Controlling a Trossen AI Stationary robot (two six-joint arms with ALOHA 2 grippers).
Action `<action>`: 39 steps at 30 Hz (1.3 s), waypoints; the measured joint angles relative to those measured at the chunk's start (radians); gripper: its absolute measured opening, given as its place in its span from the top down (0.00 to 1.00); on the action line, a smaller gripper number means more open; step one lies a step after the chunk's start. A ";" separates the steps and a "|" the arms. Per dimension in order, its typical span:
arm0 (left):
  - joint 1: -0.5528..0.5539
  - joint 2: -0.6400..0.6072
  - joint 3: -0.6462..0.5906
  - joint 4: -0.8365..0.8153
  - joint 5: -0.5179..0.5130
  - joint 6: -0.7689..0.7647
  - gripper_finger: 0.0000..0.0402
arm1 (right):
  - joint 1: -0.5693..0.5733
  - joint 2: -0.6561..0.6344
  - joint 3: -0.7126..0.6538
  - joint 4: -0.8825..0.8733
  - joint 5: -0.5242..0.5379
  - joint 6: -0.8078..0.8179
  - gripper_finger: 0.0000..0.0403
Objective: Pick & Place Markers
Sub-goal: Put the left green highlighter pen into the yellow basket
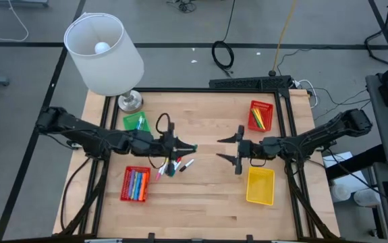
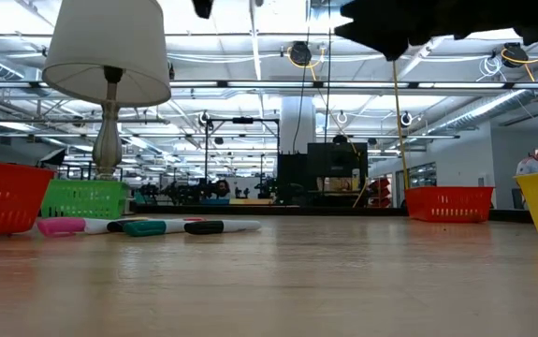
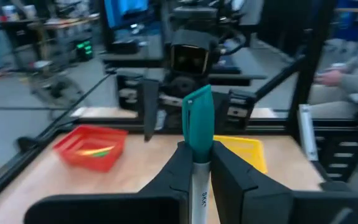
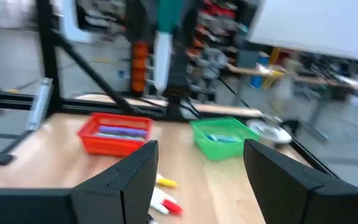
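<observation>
My left gripper [image 1: 188, 146] hangs above the table's middle, shut on a marker with a teal cap and a white barrel [image 3: 197, 118]. The right wrist view shows that marker [image 4: 164, 43] upright, cap on top. Facing it, my right gripper [image 1: 233, 149] is open with nothing between its fingers [image 4: 122, 180]. A few loose markers [image 1: 175, 165] lie flat on the table under the left gripper, among them a pink one [image 2: 58, 226] and a teal one [image 2: 147, 227]. More markers fill the near-left red basket [image 1: 135, 183]. My left gripper pinches the marker's white barrel [image 3: 198, 177] just below the teal cap, one finger [image 3: 177, 168] on each side. The fingers reach level from the table's left. The marker is lifted clear of the table, its cap end [image 3: 198, 109] standing out past the fingertips.
A green basket [image 1: 136, 122] and a lamp [image 1: 106, 54] with its base [image 1: 129, 101] stand at the far left. A red basket [image 1: 261, 115] with markers is at the far right, and a yellow basket [image 1: 260, 185] at the near right. Bare wood lies along the near edge.
</observation>
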 joint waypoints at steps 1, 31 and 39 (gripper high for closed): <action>0.000 0.012 0.000 0.023 0.021 0.008 0.92 | 0.000 0.016 0.000 0.030 -0.017 -0.016 0.44; 0.077 0.134 -0.001 0.146 0.321 0.068 0.92 | -0.072 0.368 0.166 0.326 -0.277 -0.056 0.46; 0.078 0.134 -0.001 0.129 0.317 0.060 0.91 | -0.075 0.367 0.166 0.324 -0.306 -0.052 0.70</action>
